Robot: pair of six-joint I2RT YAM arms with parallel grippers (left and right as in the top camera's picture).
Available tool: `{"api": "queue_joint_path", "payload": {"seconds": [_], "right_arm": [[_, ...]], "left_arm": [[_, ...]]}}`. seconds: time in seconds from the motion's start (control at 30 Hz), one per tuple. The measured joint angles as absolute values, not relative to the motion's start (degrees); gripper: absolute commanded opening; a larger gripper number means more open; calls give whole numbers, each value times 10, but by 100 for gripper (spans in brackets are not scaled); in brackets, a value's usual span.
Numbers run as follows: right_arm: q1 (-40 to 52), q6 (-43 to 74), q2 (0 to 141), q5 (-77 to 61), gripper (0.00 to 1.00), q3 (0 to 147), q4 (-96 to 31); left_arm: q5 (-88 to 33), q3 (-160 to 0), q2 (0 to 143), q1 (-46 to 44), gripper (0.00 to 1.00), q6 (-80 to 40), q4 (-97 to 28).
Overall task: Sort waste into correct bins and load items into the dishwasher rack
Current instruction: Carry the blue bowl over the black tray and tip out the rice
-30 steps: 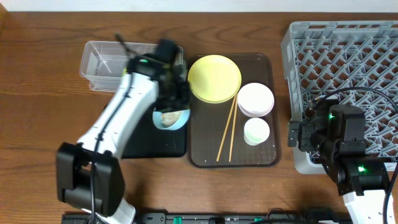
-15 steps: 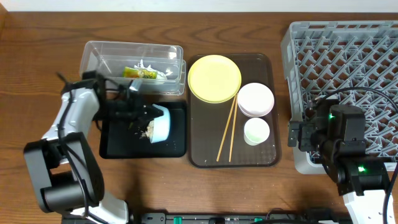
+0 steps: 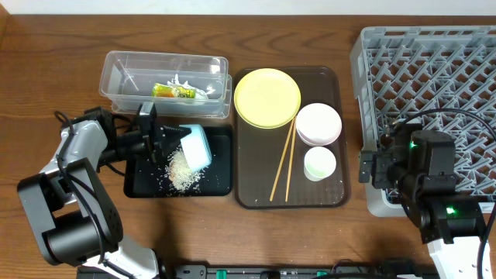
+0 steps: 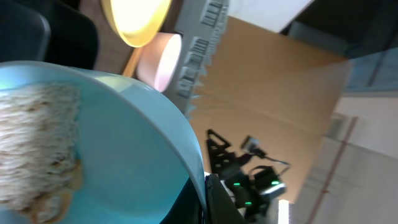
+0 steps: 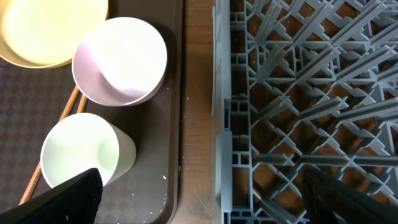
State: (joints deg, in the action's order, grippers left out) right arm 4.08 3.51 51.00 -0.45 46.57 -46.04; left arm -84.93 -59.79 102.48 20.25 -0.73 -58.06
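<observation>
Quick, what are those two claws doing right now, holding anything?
Left gripper: closed on the light-blue bowl.
Right gripper: open, holding nothing.

Light-blue bowl (image 3: 197,146). Beige rice crumbs (image 3: 183,172) speckle a glossy black tray (image 3: 217,184). The clear plastic tub (image 3: 124,74) shows a green-and-orange wrapper (image 3: 172,91). The dark brown serving tray (image 3: 329,198) has a fine woven texture. Yellow plate (image 3: 267,97), pale pink-white bowl (image 3: 318,124), white cup (image 3: 319,163), light wooden chopsticks (image 3: 283,167). Grey lattice-patterned dishwasher rack (image 3: 434,54). Reddish-brown wood-grain table (image 3: 46,62).
</observation>
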Motion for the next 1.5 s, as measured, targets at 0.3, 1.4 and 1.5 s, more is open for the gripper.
{"api": "queue_joint_path", "payload": {"seconds": [0.3,1.4,1.5], "right_arm": [[41,35,510,-4,99,466,-460],[41,35,510,-4,99,466,-461],[41,35,510,-4,99,466,-461]], "left_arm": [[-881,-598,1025,203,6,-147,-581],[-886,-597,1025,203,6,-201,-447],[-886,-597,1025,203,6,-202,-451]]}}
